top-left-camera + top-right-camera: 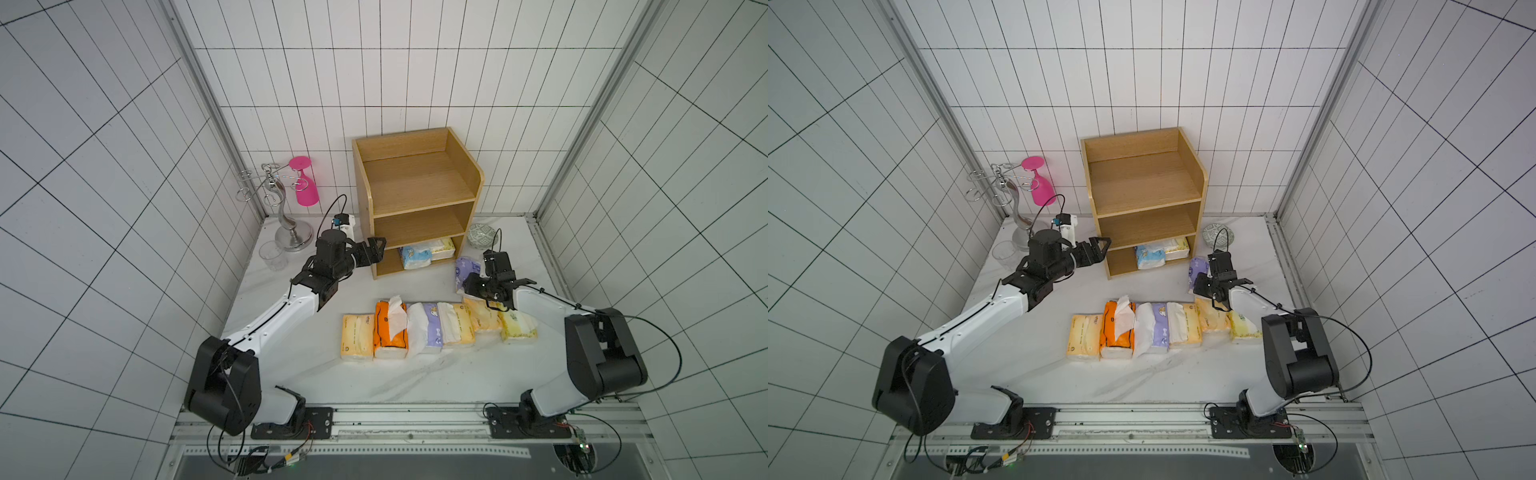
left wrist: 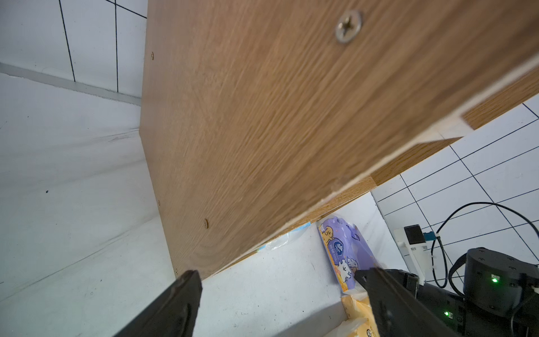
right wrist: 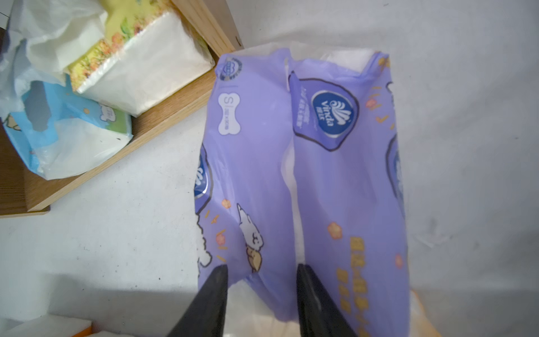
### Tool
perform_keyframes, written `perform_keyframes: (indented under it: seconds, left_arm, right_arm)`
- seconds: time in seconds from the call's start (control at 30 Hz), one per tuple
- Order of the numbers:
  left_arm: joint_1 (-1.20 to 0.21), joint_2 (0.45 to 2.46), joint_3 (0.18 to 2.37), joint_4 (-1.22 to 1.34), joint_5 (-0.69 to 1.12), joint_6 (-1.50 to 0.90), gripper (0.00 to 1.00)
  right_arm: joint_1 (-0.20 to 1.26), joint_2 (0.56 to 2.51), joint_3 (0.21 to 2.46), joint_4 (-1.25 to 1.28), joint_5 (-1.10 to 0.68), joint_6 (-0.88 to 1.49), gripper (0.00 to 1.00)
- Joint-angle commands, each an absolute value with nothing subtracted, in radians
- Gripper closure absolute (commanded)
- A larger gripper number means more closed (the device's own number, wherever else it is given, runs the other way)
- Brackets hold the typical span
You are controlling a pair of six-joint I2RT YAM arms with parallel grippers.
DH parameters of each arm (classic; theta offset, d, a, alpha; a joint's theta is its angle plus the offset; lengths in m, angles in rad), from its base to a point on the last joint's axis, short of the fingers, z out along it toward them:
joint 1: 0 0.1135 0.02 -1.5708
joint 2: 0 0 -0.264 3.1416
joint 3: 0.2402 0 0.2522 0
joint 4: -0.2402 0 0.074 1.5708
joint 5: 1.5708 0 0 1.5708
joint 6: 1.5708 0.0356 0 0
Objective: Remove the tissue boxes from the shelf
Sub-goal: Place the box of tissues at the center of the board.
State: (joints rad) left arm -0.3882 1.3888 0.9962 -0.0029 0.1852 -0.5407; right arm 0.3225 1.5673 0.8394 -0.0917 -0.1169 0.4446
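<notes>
Tissue boxes [image 1: 436, 328], likely light, squashy and slick, suit a mid-body pinch: most line the desk [image 1: 415, 382], two sit low in the shelf [image 1: 415, 178], right end effector [image 3: 259, 280] pinches a purple one [image 3: 320, 175], left end effector [image 1: 377, 249] spread.

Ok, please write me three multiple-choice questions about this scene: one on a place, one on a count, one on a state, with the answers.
1. On which tier of the shelf do tissue packs lie?
A) top B) middle C) bottom
2. How many packs are inside the shelf?
A) two B) four C) none
3. How is the left gripper?
A) open and empty B) shut on a pack C) shut on the shelf's edge

Answers:
1 C: the light blue pack and the yellow pack lie on the bottom tier.
2 A: only those two are inside.
3 A: its fingers stand apart with nothing between them.
</notes>
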Motion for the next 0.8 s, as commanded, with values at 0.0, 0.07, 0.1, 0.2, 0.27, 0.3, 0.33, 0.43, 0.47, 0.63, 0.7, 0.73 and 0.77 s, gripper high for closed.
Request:
perform_keyframes:
  seconds: [0.0, 0.07, 0.1, 0.2, 0.27, 0.3, 0.33, 0.43, 0.47, 0.63, 0.7, 0.73, 0.77]
  left_arm:
    - [-0.382, 1.397, 0.980, 0.015, 0.202, -0.529, 0.07]
    - [-0.382, 1.400, 0.974, 0.017, 0.206, -0.532, 0.07]
    - [-0.382, 1.398, 0.974, 0.017, 0.207, -0.533, 0.07]
    - [-0.382, 1.388, 0.971, 0.016, 0.209, -0.534, 0.07]
    - [-0.382, 1.378, 0.972, 0.013, 0.208, -0.533, 0.07]
    - [-0.381, 1.374, 0.973, 0.011, 0.208, -0.532, 0.07]
    - [-0.381, 1.369, 0.975, 0.011, 0.206, -0.530, 0.07]
    - [-0.381, 1.360, 0.986, 0.003, 0.205, -0.526, 0.07]
    - [-0.382, 1.359, 0.992, -0.002, 0.206, -0.525, 0.07]
    - [-0.382, 1.353, 0.999, -0.004, 0.208, -0.525, 0.07]
    - [-0.381, 1.359, 1.006, -0.003, 0.209, -0.521, 0.07]
    - [-0.382, 1.362, 1.011, -0.006, 0.208, -0.518, 0.07]
    - [-0.381, 1.367, 1.017, -0.008, 0.206, -0.515, 0.07]
  right_arm:
    - [0.322, 1.591, 0.858, -0.092, -0.083, 0.418, 0.57]
    - [0.321, 1.591, 0.849, -0.094, -0.084, 0.417, 0.59]
    - [0.322, 1.586, 0.843, -0.095, -0.087, 0.419, 0.60]
    - [0.323, 1.549, 0.802, -0.095, -0.090, 0.431, 0.63]
    - [0.325, 1.512, 0.761, -0.097, -0.091, 0.441, 0.65]
    - [0.327, 1.494, 0.744, -0.098, -0.091, 0.443, 0.65]
    - [0.327, 1.476, 0.725, -0.102, -0.093, 0.445, 0.66]
    - [0.327, 1.422, 0.682, -0.127, -0.089, 0.442, 0.67]
    - [0.326, 1.403, 0.668, -0.137, -0.085, 0.440, 0.67]
    - [0.325, 1.322, 0.625, -0.169, -0.054, 0.428, 0.66]
    - [0.321, 1.298, 0.641, -0.189, -0.066, 0.427, 0.63]
    - [0.318, 1.287, 0.651, -0.192, -0.085, 0.431, 0.61]
    - [0.318, 1.273, 0.664, -0.190, -0.113, 0.442, 0.59]
